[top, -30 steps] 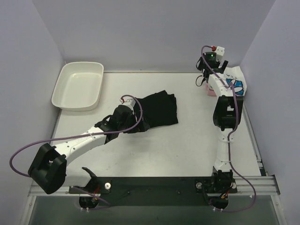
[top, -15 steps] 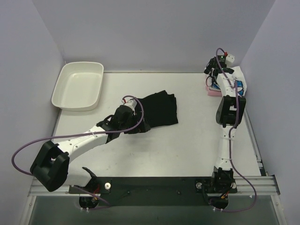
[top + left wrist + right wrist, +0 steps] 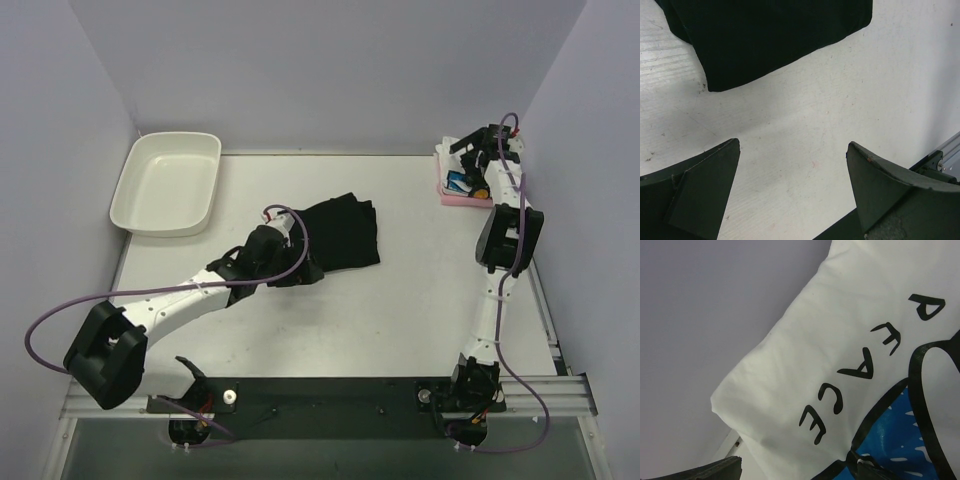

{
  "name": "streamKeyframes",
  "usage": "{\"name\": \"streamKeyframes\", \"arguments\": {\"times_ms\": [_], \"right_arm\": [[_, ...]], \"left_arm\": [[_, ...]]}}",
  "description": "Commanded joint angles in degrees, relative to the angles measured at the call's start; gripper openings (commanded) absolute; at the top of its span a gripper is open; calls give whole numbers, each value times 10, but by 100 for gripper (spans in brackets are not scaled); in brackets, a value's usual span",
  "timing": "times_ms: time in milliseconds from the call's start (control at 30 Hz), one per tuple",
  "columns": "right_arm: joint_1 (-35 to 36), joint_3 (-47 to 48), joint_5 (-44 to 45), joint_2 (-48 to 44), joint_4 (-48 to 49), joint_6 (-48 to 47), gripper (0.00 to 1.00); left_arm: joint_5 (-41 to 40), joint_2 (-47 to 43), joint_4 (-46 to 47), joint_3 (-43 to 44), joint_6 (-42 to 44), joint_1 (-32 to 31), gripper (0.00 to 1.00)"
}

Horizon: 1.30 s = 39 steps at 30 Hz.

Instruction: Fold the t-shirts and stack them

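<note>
Left gripper [image 3: 792, 150] spread wide, nothing held, positioned low over bare table [image 3: 400, 300] just beside near-left edge of black t-shirt [image 3: 345, 235]. Black t-shirt seen folded, laid flat mid-table. Right gripper [image 3: 472, 160] likewise spread, nothing gripped, held close above white t-shirt [image 3: 840, 330] at far right corner by wall. White t-shirt marked with "PEACE" lettering and blue print, laid on pink t-shirt [image 3: 455, 198]. White tray [image 3: 168, 138] placed at far left corner.
</note>
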Motion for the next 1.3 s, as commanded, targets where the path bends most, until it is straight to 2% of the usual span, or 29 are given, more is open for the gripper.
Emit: {"name": "streamKeyframes", "arguments": {"times_ms": [0,200,367,600,767,1000,1267], "right_arm": [[17,-71,-65,-15,-101,56,100],[30,-225,-65,-83,-48,72,100],[39,-302,-76,-118,-15,78,100],[86,-438,-74,-210,41,92,100],[147,-579,-65,-294,108,114,100],[233,-730,-39,-375,178,147,100],[363,-832,15,-457,210,194,100]], "left_arm": [[-7,-36,12,-2,-6,-6,97],[-18,-65,2,-13,-11,-16,98],[-31,-103,-9,-34,-16,-26,97],[-41,-157,-26,-63,-29,-37,97],[-64,-193,-56,-77,-33,-41,97],[-77,-263,-86,-112,-53,-44,97],[-98,-351,-151,-108,-64,-45,97]]}}
